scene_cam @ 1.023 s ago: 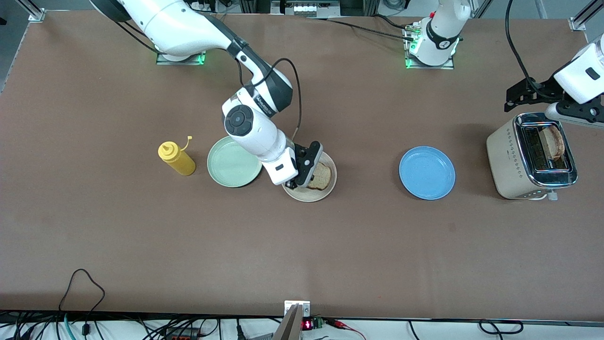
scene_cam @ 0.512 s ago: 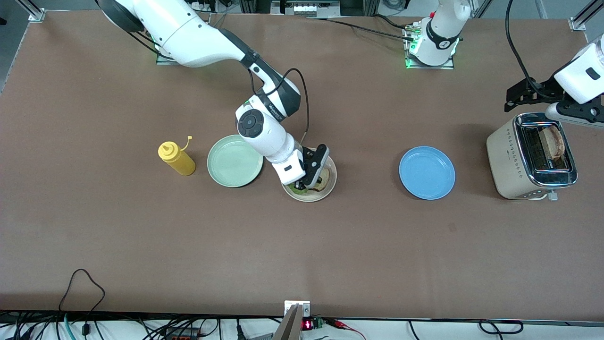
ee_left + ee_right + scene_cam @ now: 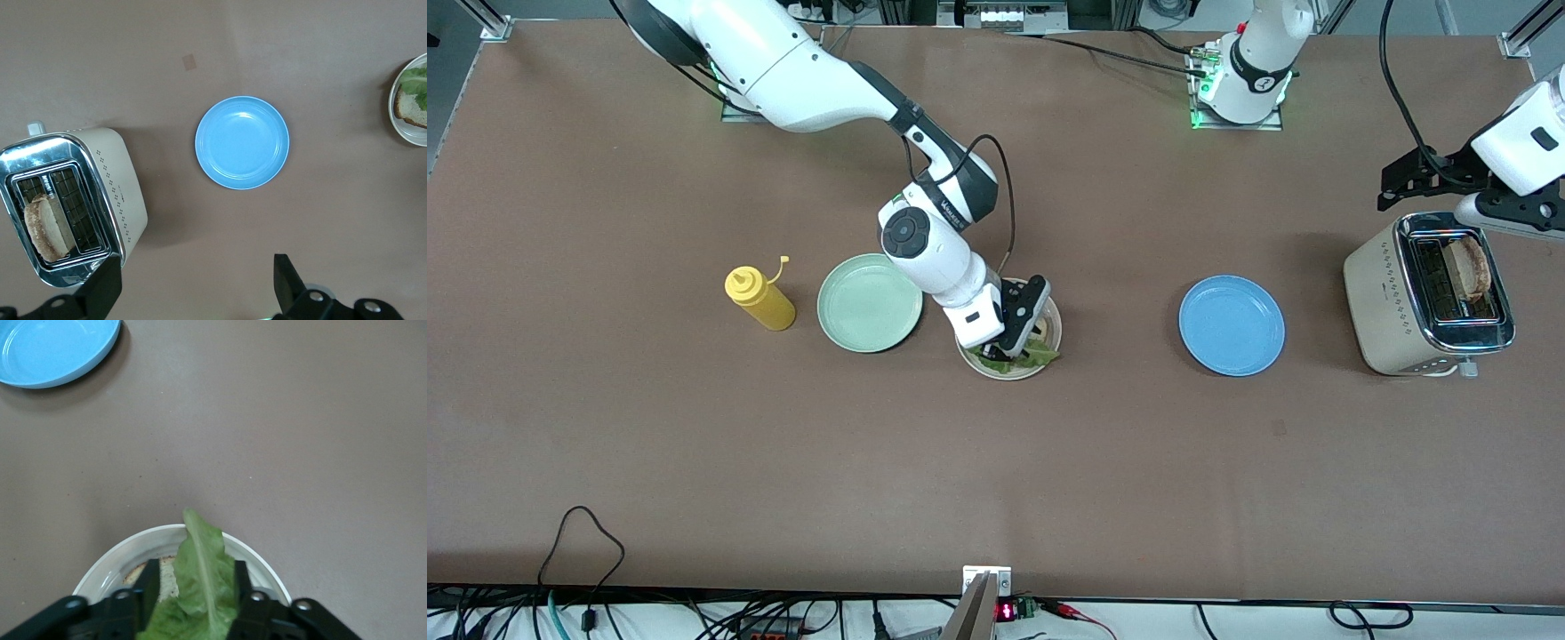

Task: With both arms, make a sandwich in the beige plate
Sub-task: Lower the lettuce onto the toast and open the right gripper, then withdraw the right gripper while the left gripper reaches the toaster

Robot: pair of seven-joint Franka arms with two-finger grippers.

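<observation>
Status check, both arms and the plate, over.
Right gripper over beige plate, fingers around lettuce leaf lying on bread slice. Left gripper open, waiting above toaster, second slice inside. Nothing blocking.

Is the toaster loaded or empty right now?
Loaded: one bread slice stands in a slot of the toaster; the other slot is empty.

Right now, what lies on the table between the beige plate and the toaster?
Only the blue plate lies between the beige plate and the toaster, as the front view shows.
</observation>
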